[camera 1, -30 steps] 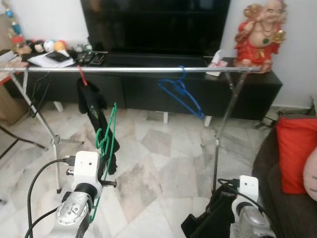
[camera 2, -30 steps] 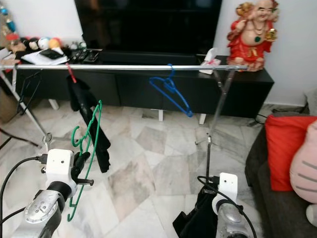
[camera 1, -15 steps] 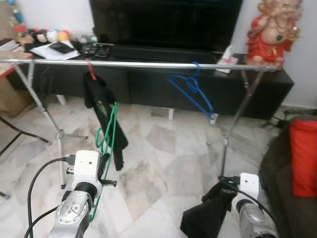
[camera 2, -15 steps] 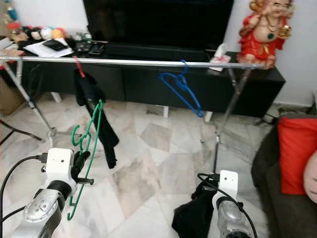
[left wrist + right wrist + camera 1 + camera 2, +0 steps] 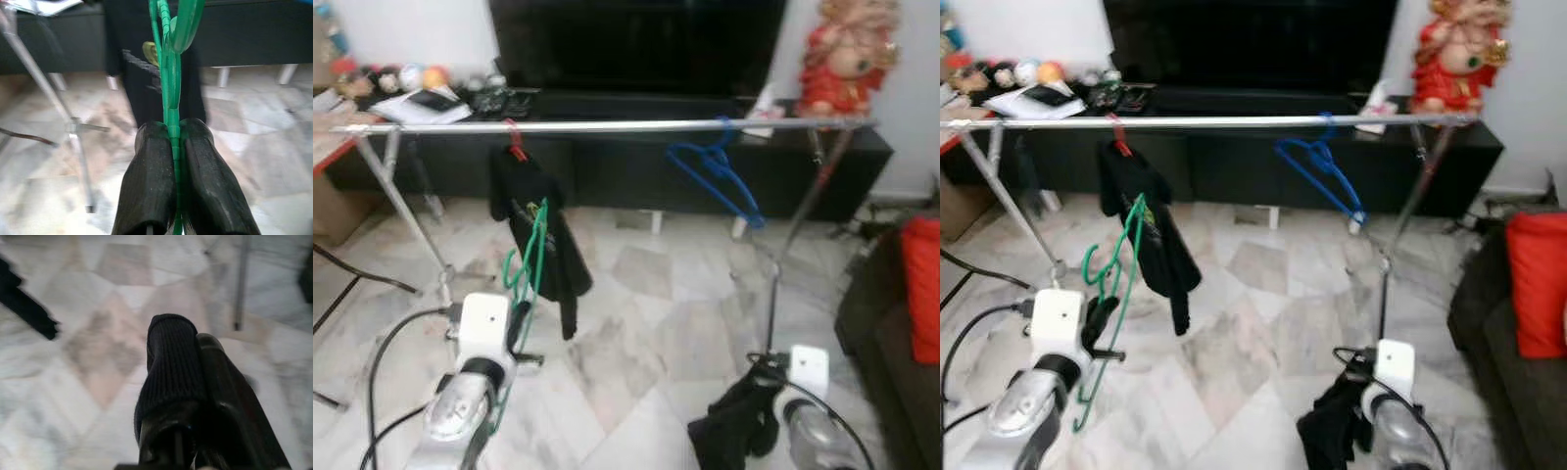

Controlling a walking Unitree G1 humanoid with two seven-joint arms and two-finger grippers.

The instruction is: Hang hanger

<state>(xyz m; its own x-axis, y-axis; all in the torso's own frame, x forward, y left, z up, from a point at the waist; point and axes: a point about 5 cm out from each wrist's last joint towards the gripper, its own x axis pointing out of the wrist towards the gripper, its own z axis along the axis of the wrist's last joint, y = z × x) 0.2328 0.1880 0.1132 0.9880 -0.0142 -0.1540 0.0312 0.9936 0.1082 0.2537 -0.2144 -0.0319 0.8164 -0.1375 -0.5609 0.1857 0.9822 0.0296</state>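
Observation:
A green wire hanger [image 5: 530, 257] stands upright above my left arm, with my left gripper [image 5: 170, 136] shut on its middle. A silver clothes rail [image 5: 607, 125] runs across the room ahead. On it hang a black garment [image 5: 536, 221] on a red hanger and an empty blue hanger [image 5: 717, 174]. The green hanger's hook sits below the rail, in front of the black garment. My right gripper [image 5: 195, 345] is low at the right, shut on a dark ribbed cloth [image 5: 173, 367] [image 5: 736, 423] that droops beside the arm.
The rail's slanted legs [image 5: 411, 211] stand on a marble floor. Behind it are a black TV cabinet [image 5: 636, 157], a large TV and a red statue [image 5: 842, 59]. A dark sofa with a red cushion [image 5: 922, 284] is at the right.
The camera has come closer to the rail and shifted, so the rail and its garments look larger. Both grippers keep their holds.

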